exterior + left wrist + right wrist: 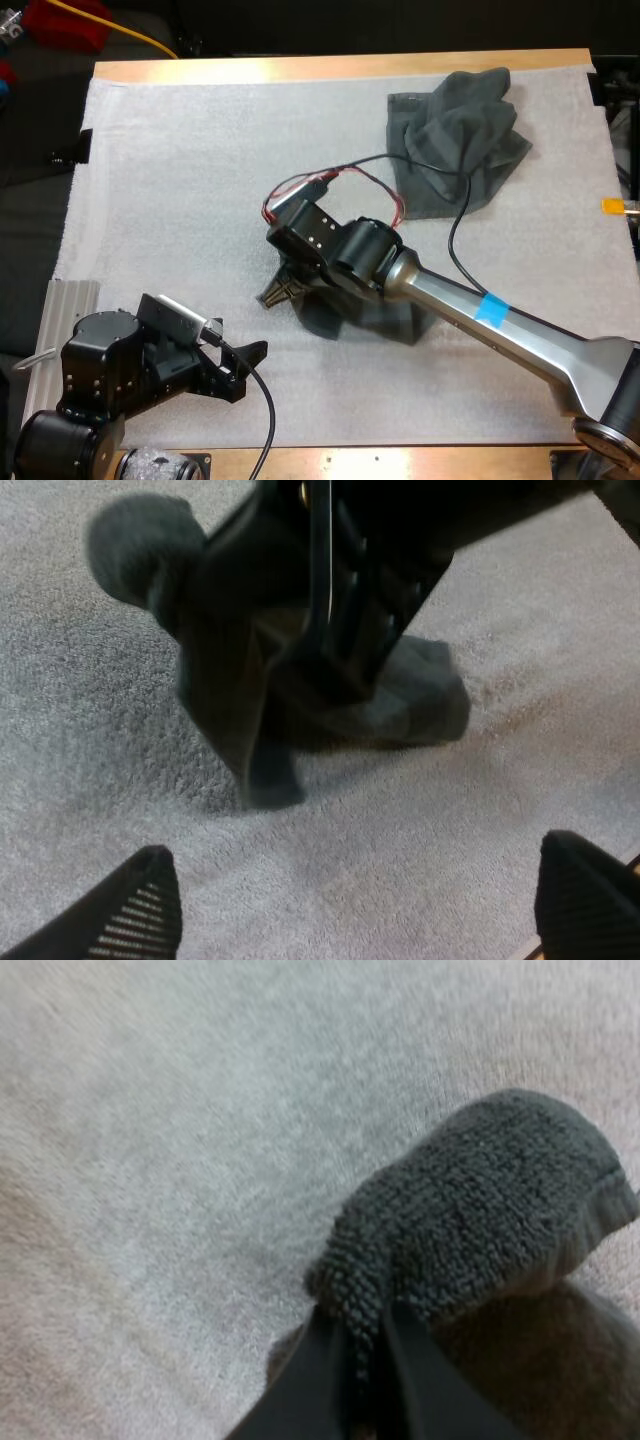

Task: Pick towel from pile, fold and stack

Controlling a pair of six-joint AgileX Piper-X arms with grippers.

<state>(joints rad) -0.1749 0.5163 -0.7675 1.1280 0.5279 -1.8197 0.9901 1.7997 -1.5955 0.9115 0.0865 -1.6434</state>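
Surface: wooden table (340, 66) w/ white mat (180, 180). Item 1, held towel (335, 318): dark grey-green, bunched, approx. mid-mat, mostly under the R forearm; taken as ref. pt. for all entries below. Item 2, right gripper (283, 290): at the held towel's left end, fingers nearly closed w/ a fold of cloth pinched between them (R wrist view: terry bulging just past the tips); the rest sags to the mat. Item 3, left gripper (250, 358): near-left of the held towel, apart from it, fingers wide apart, nothing between them, aimed at the towel across bare mat. Item 4, pile (455, 140): crumpled towel(s), far-right of the held towel, well apart, by the mat's far edge. Key relation: the towel's free part lies far-right of the L gripper, w/ the R gripper between; L is the nearer free arm. Orientation: long axis seems to run left-right along the R forearm, pinched end pointing left; exact outline can't tell, arm covers it. Est.: pick done, fold not yet begun; next needs a second corner found.
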